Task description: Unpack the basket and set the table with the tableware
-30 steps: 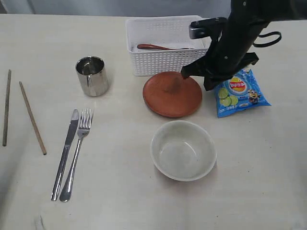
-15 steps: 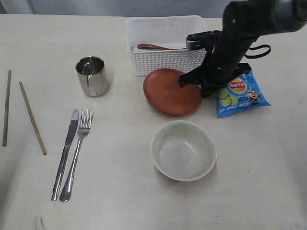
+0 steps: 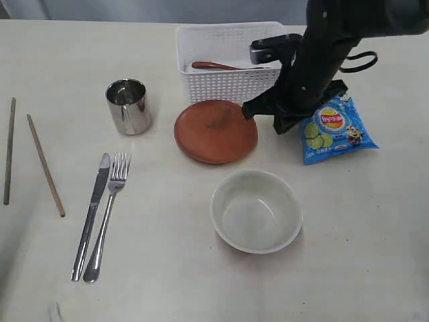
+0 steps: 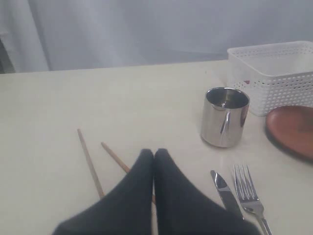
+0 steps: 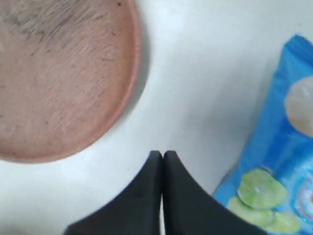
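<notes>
Exterior view shows most of the job done. The plate (image 3: 216, 131), bowl (image 3: 256, 210), cup (image 3: 127, 106), knife (image 3: 90, 218), fork (image 3: 107, 215) and two chopsticks (image 3: 45, 164) are out on the table (image 3: 167, 282). Only the spoon (image 3: 214, 66) is left in the basket (image 3: 228, 86), upper middle of the frame. Its long axis runs left to right, and the broader end seems to point left. Knife and fork lie side by side at lower left, tines toward the top. My right gripper (image 5: 163, 155) is clenched on nothing, between the plate's rim and the chip bag (image 3: 335, 131), touching neither. My left gripper (image 4: 154, 154) is also pinched closed and empty, on the near side of the chopsticks.
</notes>
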Motion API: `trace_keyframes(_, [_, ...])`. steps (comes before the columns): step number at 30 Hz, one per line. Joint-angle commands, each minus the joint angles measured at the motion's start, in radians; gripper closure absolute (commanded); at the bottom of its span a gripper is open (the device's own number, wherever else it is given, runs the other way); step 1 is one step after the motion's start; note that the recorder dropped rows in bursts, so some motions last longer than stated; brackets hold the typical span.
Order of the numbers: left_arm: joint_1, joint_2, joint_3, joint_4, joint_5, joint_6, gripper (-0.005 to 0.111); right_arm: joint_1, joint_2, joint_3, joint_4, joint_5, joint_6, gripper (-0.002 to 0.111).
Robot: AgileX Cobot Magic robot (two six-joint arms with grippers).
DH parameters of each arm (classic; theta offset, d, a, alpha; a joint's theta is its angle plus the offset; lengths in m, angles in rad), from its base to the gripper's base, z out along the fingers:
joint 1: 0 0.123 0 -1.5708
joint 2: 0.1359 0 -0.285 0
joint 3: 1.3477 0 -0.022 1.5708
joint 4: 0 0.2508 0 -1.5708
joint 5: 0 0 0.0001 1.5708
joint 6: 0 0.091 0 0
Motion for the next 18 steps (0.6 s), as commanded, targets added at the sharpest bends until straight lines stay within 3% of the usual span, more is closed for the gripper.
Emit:
trace_keyframes(1, [0.003,-0.003,0.004,0.003,-0.003,0.000,0.107,-0.008,-0.177,0.140,-0.034,0.036,0.022,0.109])
trace_keyframes(8, [0.003,-0.003,0.004,0.003,-0.003,0.000,0.107,-0.008,-0.248,0.404,-0.083,-0.146,0.126,0.109])
trace_keyframes(13, [0.003,-0.003,0.004,0.003,-0.003,0.000,0.107,0.007,-0.221,0.448,-0.049,-0.230,0.126,0.109])
trace_keyframes(18, [0.003,-0.003,0.004,0.003,-0.003,0.000,0.107,0.111,-0.199,0.448,-0.049,-0.244,0.126,0.109])
